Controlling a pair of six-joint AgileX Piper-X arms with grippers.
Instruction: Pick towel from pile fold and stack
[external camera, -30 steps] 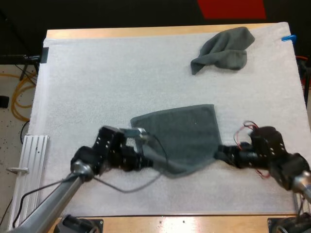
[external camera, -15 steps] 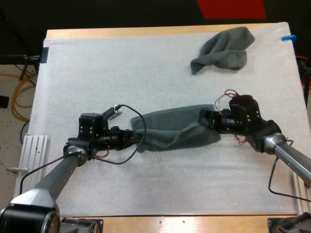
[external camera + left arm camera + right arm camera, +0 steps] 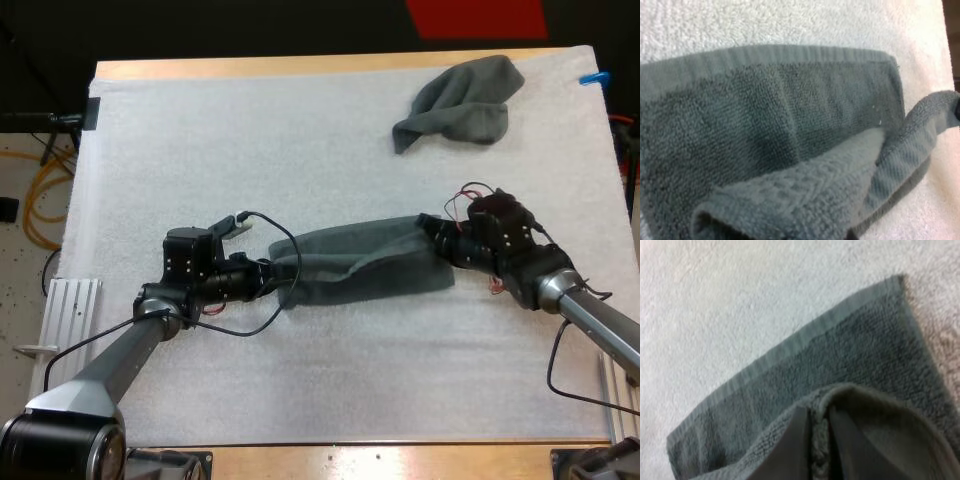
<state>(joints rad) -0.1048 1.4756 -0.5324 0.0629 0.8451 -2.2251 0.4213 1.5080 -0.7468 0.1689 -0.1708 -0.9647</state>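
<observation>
the soft, limp towel (image 3: 360, 272) was clamped at its left end by the left gripper (image 3: 274, 282), at its right by the right gripper (image 3: 430, 244); hemmed corners were judged the safest holds.

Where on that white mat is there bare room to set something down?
Free: the mat left of the crumpled towel, and the near strip before the half-folded towel. Crowded: the middle, where left hand and right hand grip that towel.
</observation>
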